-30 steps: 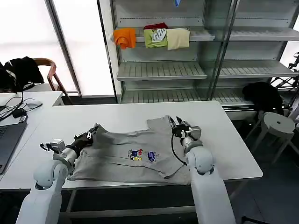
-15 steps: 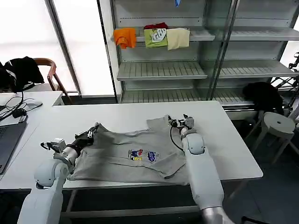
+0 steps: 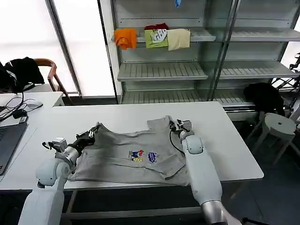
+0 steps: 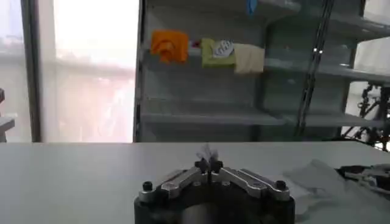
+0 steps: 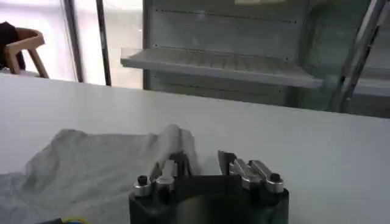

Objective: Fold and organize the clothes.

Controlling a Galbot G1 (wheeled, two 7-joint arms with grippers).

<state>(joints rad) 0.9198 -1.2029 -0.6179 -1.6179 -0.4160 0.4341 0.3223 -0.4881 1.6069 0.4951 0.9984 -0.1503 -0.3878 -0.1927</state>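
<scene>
Left gripper (image 3: 92, 134): you see it raised over the left part of the white table (image 3: 234, 140), its fingers closed together on the left shoulder edge of the T-shirt; in the left wrist view (image 4: 208, 165) a small tuft of pale cloth sticks up between the joined tips

Right gripper (image 3: 174, 125): you find it at the right side of the garment, by the raised sleeve; in the right wrist view (image 5: 201, 163) its jaws stand apart, one finger against a hump of grey fabric, the other over bare tabletop

T-shirt (image 3: 126, 154): light grey, spread mostly flat across the near half of the table, front up, between your two arms; it is rumpled along the right edge and reaches close to the near table edge

Chest print (image 3: 143, 156): small, multicolour, sits about mid-garment, a little toward the right arm

Sleeve (image 3: 159, 123): the far-right part of the shirt stands up in a fold just beside the right gripper

Side desk (image 3: 28, 101): to your left, with cables and a dark laptop corner on it

Chair (image 3: 49, 75): wooden, behind that desk, a black garment (image 3: 21, 70) draped near it

Shelving (image 3: 161, 70): metal racks beyond the table; on an upper shelf lie orange (image 3: 125, 37), green (image 3: 156, 37) and cream (image 3: 178, 38) folded cloths side by side
</scene>
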